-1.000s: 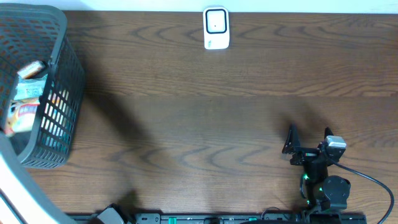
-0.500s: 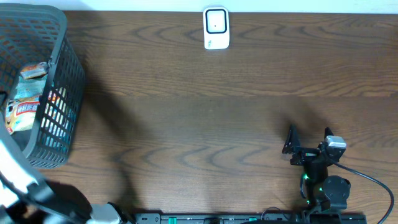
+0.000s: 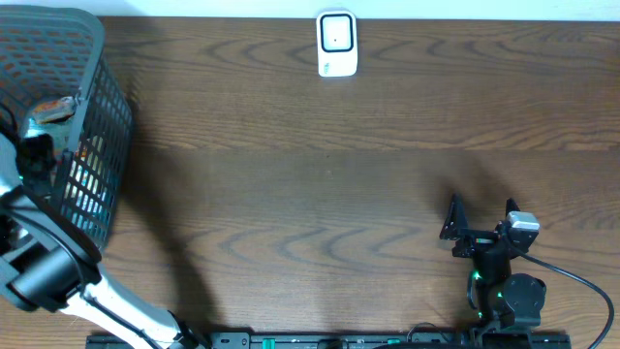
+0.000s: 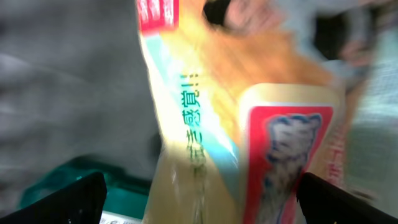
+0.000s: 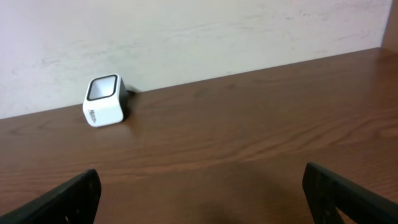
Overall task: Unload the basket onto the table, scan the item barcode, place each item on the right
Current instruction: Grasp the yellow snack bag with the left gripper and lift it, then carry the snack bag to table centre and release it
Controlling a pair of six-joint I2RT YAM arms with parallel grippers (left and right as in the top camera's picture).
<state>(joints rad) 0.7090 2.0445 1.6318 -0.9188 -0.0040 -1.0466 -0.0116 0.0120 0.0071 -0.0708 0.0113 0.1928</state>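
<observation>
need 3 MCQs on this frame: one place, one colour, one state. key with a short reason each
1. Where on the table is the basket?
A. centre
B. far left corner
C. near right corner

2. What colour is the scanner body?
A. black
B. red
C. white

3. What state is the right end effector in?
A. open, empty
B. shut, empty
C. shut on the scanner

Key:
1 B: the overhead view shows it at the far left corner.
2 C: the body is white in the overhead and right wrist views.
3 A: in the right wrist view the jaws stand wide apart with only bare table between them.
</observation>
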